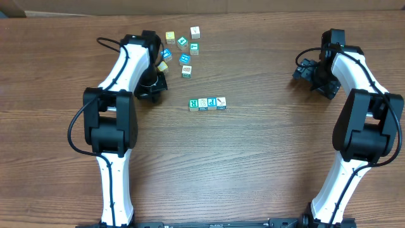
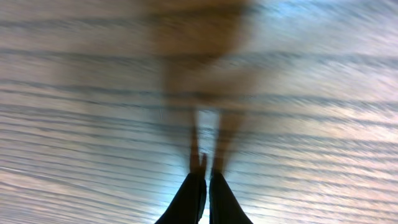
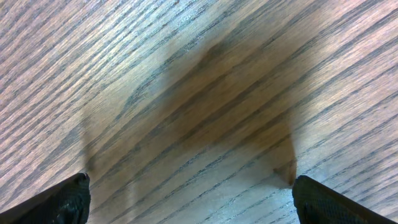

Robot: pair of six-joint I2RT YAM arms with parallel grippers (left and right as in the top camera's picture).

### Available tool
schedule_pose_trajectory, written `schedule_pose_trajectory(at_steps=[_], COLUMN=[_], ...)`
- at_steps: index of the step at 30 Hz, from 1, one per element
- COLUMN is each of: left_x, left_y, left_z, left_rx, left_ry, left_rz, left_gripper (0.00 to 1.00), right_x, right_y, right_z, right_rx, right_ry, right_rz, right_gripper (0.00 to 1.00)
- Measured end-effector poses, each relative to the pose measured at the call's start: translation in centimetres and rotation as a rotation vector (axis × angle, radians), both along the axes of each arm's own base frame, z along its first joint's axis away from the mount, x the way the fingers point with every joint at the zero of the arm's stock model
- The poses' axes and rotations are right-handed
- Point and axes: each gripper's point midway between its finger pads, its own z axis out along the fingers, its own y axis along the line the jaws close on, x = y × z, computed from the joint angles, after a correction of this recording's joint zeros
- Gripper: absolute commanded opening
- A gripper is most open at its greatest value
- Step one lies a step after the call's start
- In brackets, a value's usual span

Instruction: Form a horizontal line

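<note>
A straight horizontal line (image 1: 207,104) of small letter cubes lies mid-table in the overhead view: a teal "R" cube (image 1: 193,104), a pale patterned cube (image 1: 203,103), a blue "P" cube (image 1: 212,102) and a white marked cube (image 1: 221,102). My left gripper (image 1: 152,85) sits left of the row, well apart from it. In the left wrist view that gripper (image 2: 206,175) is shut, its dark fingers pressed together over bare wood with nothing between them. My right gripper (image 1: 304,68) rests at the far right. Its fingers (image 3: 68,199) stand open wide over bare wood.
Several loose cubes (image 1: 182,47) lie scattered at the back, just right of the left arm (image 1: 126,63), among them pale yellow, teal and blue ones. The right arm (image 1: 354,69) stands along the right side of the wooden table (image 1: 266,152).
</note>
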Motion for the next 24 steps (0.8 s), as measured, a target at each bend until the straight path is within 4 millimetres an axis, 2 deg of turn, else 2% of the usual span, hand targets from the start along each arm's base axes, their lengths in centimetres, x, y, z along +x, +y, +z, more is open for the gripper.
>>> schedule_pose_trajectory(at_steps=[3,4,5,7,12,24], left_x=[0.0,0.0,0.0,0.0,0.3,4.1], left_y=[1.1,1.3,1.3,1.9,1.8,1.4], left_z=[0.0,0.0,0.0,0.1,0.2,0.0], left_rx=[0.004,0.008,0.007,0.013,0.009,-0.011], left_ry=[0.004,0.006,0.007,0.007,-0.007,-0.161], left_rz=[0.017,0.024,0.015,0.024,0.022,0.023], left_gripper=[0.41,0.62,0.98,1.0,1.0,1.0], right_x=[0.0,0.0,0.0,0.0,0.0,0.0], right_y=[0.0,0.0,0.0,0.0,0.0,0.0], right_z=[0.0,0.0,0.0,0.0,0.0,0.0], right_rx=[0.0,0.0,0.0,0.0,0.0,0.0], right_ry=[0.0,0.0,0.0,0.0,0.0,0.0], right_rz=[0.0,0.0,0.0,0.0,0.0,0.0], right_gripper=[1.0,1.0,1.0,1.0,1.0,1.0])
